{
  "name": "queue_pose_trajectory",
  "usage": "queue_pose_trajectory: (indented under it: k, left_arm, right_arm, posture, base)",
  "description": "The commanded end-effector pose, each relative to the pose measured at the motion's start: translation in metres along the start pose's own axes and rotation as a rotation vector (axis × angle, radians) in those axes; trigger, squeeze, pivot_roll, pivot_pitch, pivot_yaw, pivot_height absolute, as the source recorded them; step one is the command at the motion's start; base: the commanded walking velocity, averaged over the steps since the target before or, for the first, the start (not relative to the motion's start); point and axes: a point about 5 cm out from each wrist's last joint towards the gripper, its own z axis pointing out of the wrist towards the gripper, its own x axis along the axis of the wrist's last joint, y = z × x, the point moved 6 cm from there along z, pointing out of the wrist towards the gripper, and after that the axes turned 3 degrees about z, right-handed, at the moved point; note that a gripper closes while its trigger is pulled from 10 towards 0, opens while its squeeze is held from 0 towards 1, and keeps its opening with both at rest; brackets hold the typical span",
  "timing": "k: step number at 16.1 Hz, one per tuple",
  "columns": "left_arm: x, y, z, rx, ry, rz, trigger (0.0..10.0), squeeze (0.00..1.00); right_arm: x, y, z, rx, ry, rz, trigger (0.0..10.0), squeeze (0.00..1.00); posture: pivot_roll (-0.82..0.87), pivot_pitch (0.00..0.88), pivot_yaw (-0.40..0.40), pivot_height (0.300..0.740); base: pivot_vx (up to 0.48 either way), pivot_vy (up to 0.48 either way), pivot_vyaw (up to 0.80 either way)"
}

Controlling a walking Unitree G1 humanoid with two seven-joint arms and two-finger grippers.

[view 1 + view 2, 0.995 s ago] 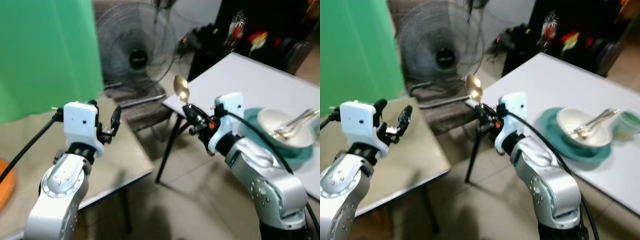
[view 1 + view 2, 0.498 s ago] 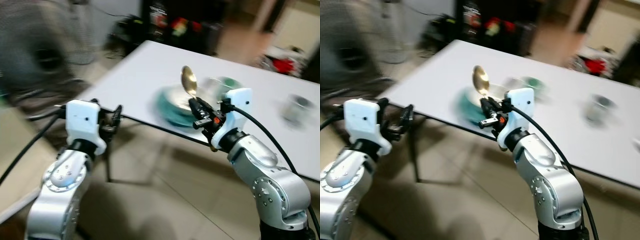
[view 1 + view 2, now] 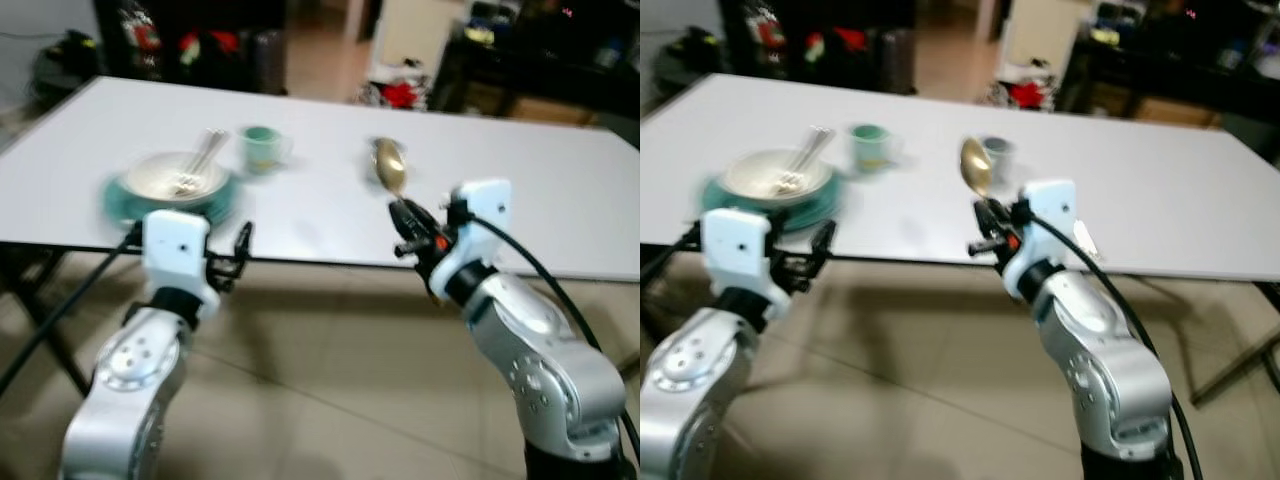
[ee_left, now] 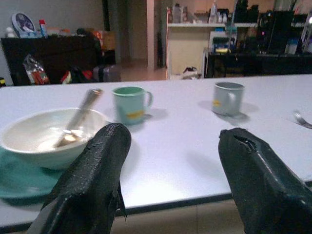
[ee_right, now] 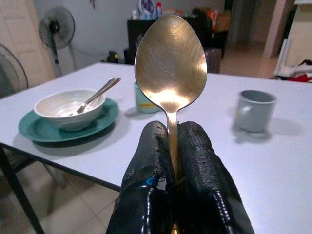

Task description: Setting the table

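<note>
Landmark: the white rectangular worktop [image 3: 520, 170]; all places below are given relative to it.
Right tool [image 5: 171, 146]: its two black fingers are pressed together on the handle of a gold-coloured metal spoon [image 5: 170, 68], which stands upright with the bowl on top, just before the near edge of the worktop.
Left tool [image 4: 173, 161]: fingers are spread wide and hold nothing; it hovers at the near edge, in front of the bowl.
Already on the worktop: a white ceramic bowl [image 4: 46, 134] with cutlery inside, standing on a round teal plate [image 5: 34, 130] at the left part; a light green mug [image 4: 130, 104] just to the right of it; a grey mug [image 4: 228, 98] more to the middle.
Task progress: one place looks set; the spoon is not yet laid down, so I judge this step as carrying.
Change from earlier frames: the camera has turned from a standing fan and a green screen towards the worktop; the spoon stays clamped in the right tool.
</note>
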Motion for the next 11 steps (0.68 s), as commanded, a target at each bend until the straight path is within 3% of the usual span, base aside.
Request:
queue_pose_trajectory:
  k: [1, 6, 11]
  left_arm:
    - [0.002, 0.010, 0.000, -0.031, 0.006, -0.015, 10.0, 0.00]
    - [-0.003, 0.006, -0.003, -0.008, -0.001, -0.015, 10.0, 0.00]
    - [-0.003, 0.004, -0.005, -0.010, -0.006, -0.012, 10.0, 0.00]
  right_arm:
    - [-0.003, 0.015, -0.002, -0.055, -0.017, -0.007, 10.0, 0.00]
    - [-0.023, 0.028, -0.003, -0.099, -0.133, -0.131, 10.0, 0.00]
    - [-0.035, 0.035, -0.004, -0.102, -0.183, -0.133, 10.0, 0.00]
  posture:
    - [-0.09, 0.000, -0.036, 0.740]
    - [-0.07, 0.000, -0.053, 0.740]
    - [-0.06, 0.000, -0.057, 0.740]
  base:
    - [0.000, 0.000, 0.00]
    - [0.000, 0.000, 0.00]
    - [0.155, 0.000, 0.00]
